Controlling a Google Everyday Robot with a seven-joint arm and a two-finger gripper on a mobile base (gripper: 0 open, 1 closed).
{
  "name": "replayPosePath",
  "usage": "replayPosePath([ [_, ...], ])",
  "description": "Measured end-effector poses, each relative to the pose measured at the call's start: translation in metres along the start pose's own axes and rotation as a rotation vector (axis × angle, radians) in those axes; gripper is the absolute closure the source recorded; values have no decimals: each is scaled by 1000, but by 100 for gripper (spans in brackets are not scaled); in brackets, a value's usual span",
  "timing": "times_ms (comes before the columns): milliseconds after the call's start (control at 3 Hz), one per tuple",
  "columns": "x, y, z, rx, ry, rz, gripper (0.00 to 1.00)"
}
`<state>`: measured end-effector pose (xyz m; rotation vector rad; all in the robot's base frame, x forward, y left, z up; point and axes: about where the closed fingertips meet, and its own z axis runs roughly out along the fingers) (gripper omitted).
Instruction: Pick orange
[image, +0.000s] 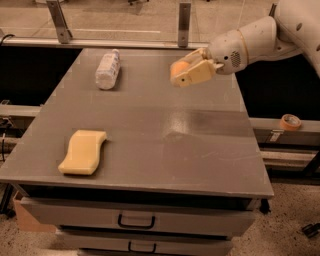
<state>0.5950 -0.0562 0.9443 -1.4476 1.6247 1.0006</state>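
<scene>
The orange (178, 68), a small round orange fruit, sits between the pale fingers of my gripper (186, 71), which is shut on it. The gripper holds it above the far right part of the grey table (150, 135), clear of the surface. The white arm (255, 40) reaches in from the upper right. Most of the orange is covered by the fingers; only its left side shows.
A pale yellow wavy sponge (83, 152) lies near the table's front left. A clear plastic bottle (107, 69) lies on its side at the far left. Drawers (135, 220) sit under the table front. A roll of tape (290, 121) rests on a ledge at the right.
</scene>
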Motion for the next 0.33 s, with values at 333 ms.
replayPosePath([
  [333, -12, 7, 4, -31, -40, -2, 100],
])
